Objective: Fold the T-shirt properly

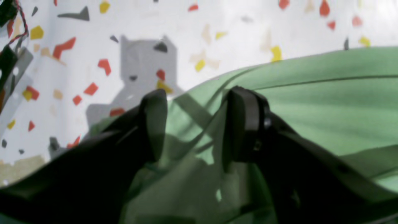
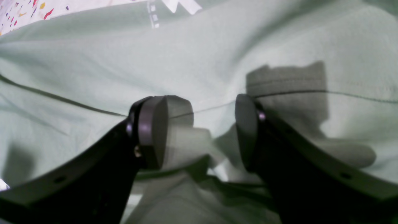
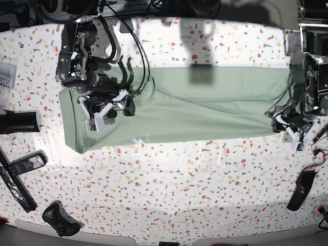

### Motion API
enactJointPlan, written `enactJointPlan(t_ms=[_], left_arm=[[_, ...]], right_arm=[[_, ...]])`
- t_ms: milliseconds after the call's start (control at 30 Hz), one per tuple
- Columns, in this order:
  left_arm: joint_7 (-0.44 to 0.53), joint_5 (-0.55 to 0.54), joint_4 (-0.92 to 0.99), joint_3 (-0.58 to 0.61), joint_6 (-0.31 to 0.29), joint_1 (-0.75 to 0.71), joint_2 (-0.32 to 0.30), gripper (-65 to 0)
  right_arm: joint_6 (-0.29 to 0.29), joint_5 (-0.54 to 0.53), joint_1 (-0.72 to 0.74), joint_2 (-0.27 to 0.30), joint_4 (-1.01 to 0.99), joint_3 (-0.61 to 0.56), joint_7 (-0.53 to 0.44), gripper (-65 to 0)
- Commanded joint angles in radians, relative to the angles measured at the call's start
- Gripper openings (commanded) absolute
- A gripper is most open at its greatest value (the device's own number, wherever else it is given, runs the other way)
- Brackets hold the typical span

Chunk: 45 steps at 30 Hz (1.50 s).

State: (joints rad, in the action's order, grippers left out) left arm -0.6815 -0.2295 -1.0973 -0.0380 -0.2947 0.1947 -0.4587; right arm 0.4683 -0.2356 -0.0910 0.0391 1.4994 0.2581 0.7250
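The pale green T-shirt [image 3: 205,110] lies as a long band across the speckled table [image 3: 169,195]. My right gripper [image 3: 105,113] hovers low over the shirt's left end. In the right wrist view that gripper [image 2: 199,133] is open, with a small hump of T-shirt [image 2: 93,68] cloth under the gap and a seam line running across behind it. My left gripper [image 3: 287,125] is at the shirt's right end. It [image 1: 199,124] is open too, its fingers [image 1: 245,124] straddling a creased edge of the T-shirt [image 1: 326,99]. Whether either pad touches cloth is unclear.
Along the table's left edge lie a black cylinder [image 3: 18,122], a remote [image 3: 25,163], a black strip [image 3: 15,187] and a game controller [image 3: 61,218]. A clear box [image 3: 5,74] sits farther back. A black handle-like object [image 3: 301,189] and red wires [image 3: 318,156] lie at the right.
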Motion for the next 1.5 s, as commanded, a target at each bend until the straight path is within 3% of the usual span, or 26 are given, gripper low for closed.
enactJointPlan(t_ms=[0, 233, 667, 867, 1100, 1200, 1333, 1467], left_arm=[[-0.021, 0.024, -0.001, 0.0, 0.008, 0.018, 0.004, -36.3], [-0.037, 0.091, -0.001, 0.0, 0.006, 0.092, 0.025, -36.3], [-0.114, 0.087, -0.002, 0.0, 0.006, 0.202, -0.073, -36.3], [-0.215, -0.107, -0.003, 0.0, 0.005, 0.185, -0.136, -36.3], [-0.099, -0.127, -0.002, 0.0, 0.003, 0.076, -0.148, -36.3], [-0.033, -0.05, -0.002, 0.0, 0.007, 0.038, -0.148, -36.3], [-0.027, 0.005, -0.002, 0.0, 0.045, 0.043, -0.15, -36.3], [-0.029, 0.003, -0.002, 0.0, 0.047, 0.061, -0.152, -36.3]], right_arm=[[0.0, 0.012, 0.007, 0.009, 0.008, 0.003, 0.021, -31.2], [0.0, 0.015, 0.008, 0.045, 0.008, 0.005, 0.061, -31.2], [0.0, 0.015, 0.007, 0.06, 0.008, 0.005, 0.071, -31.2], [0.0, 0.013, 0.007, 0.06, 0.013, 0.005, 0.051, -31.2], [0.042, -0.057, 0.008, 0.06, 0.095, 0.005, 0.001, -31.2], [0.048, -0.055, 0.007, 0.06, 0.107, 0.005, 0.01, -31.2], [0.049, -0.056, -0.012, 0.058, 0.106, 0.005, 0.071, -31.2], [0.048, -0.026, -0.046, 0.074, 0.106, 0.005, 0.073, -31.2]])
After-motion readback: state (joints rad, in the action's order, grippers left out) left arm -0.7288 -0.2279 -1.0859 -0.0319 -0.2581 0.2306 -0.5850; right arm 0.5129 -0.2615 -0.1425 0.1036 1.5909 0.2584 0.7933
